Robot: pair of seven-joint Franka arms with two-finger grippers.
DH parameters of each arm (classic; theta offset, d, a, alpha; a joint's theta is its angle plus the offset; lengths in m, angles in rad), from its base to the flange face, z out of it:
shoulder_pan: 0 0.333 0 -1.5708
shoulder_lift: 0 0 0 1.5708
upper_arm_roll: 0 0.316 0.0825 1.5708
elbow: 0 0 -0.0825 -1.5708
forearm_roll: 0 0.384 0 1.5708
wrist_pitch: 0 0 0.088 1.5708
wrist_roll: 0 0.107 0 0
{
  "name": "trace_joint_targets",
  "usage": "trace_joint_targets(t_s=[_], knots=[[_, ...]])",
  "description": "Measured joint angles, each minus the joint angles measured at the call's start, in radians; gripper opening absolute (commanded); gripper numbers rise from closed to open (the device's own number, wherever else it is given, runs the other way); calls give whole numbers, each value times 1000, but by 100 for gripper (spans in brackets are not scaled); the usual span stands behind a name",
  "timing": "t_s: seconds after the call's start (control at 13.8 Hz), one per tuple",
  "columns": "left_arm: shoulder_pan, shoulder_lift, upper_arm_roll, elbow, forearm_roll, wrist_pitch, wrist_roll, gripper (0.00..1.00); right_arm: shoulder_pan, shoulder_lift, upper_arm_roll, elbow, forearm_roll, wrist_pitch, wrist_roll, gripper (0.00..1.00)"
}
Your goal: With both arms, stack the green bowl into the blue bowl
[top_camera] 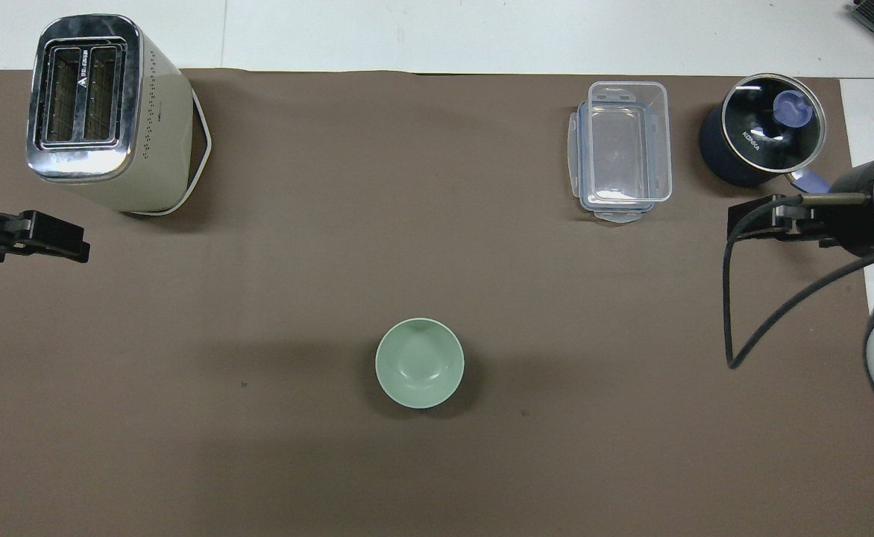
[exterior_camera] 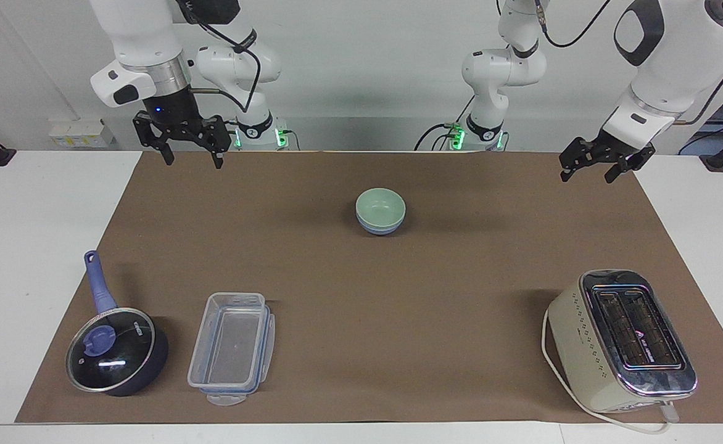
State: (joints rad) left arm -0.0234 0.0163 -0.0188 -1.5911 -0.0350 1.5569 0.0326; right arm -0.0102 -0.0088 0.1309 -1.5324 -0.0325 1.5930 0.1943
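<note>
The green bowl (exterior_camera: 380,205) sits nested inside the blue bowl (exterior_camera: 379,229) at the middle of the brown mat. In the overhead view only the green bowl (top_camera: 419,363) shows; the blue bowl is hidden under it. My right gripper (exterior_camera: 194,159) is open and empty, raised over the mat's corner at the right arm's end, well apart from the bowls. It also shows in the overhead view (top_camera: 744,226). My left gripper (exterior_camera: 586,176) is open and empty, raised over the mat's edge at the left arm's end, and waits there. It also shows in the overhead view (top_camera: 71,250).
A cream toaster (exterior_camera: 622,340) stands farther from the robots at the left arm's end. A clear plastic container (exterior_camera: 232,347) and a dark lidded pot with a blue handle (exterior_camera: 115,348) stand farther from the robots at the right arm's end.
</note>
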Motion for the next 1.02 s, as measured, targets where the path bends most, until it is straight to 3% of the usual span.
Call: trace_joint_targets(t_s=[1.02], knots=[[0, 0, 0, 0, 0, 0, 0, 100, 4, -25, -1, -15, 7, -42, 0, 100]])
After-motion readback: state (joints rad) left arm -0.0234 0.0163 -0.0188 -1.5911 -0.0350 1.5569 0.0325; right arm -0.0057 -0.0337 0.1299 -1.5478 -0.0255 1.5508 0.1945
